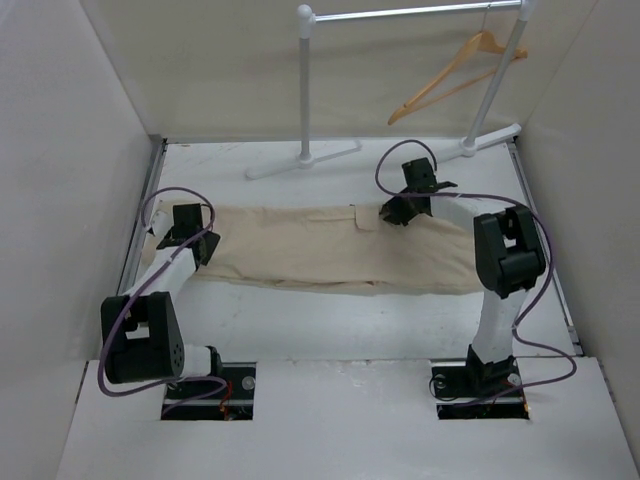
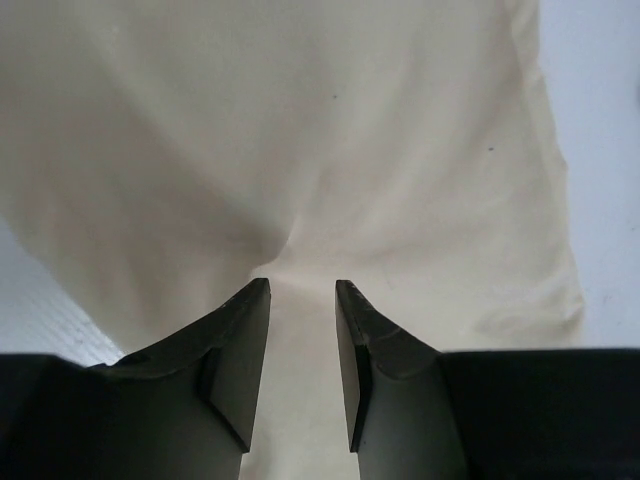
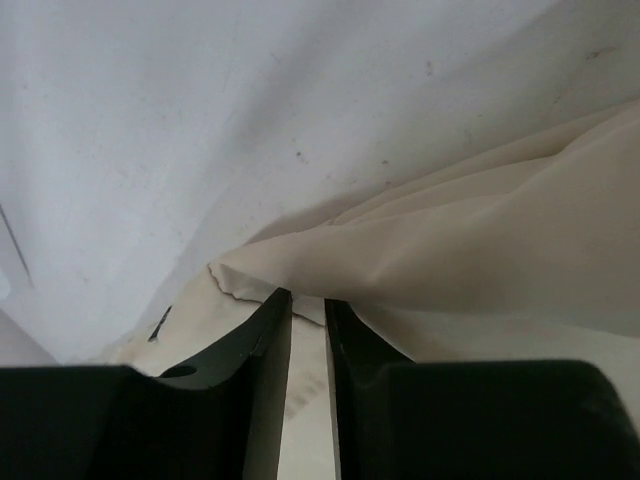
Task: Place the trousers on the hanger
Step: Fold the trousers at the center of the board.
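Just off a pucker of the trousers (image 1: pixel 300 250), my left end effector (image 2: pixel 302 288) is partly open; my right end effector (image 3: pixel 308 297) is slightly open at their edge. They lie across the tabletop (image 1: pixel 330 325); the hanger (image 1: pixel 455 75) hangs bare on the rail (image 1: pixel 400 13), so everything remains to do.

Left wrist view: trousers (image 2: pixel 300 150) run off top and left edges; left gripper (image 2: pixel 302 295) finger bases cut by bottom edge. Right wrist view: cloth edge tucked behind right gripper (image 3: pixel 308 300) tips, contact unclear. Top view: both grippers' fingertips hidden under wrists; hanger (image 1: pixel 412 103) hook too thin to trace.
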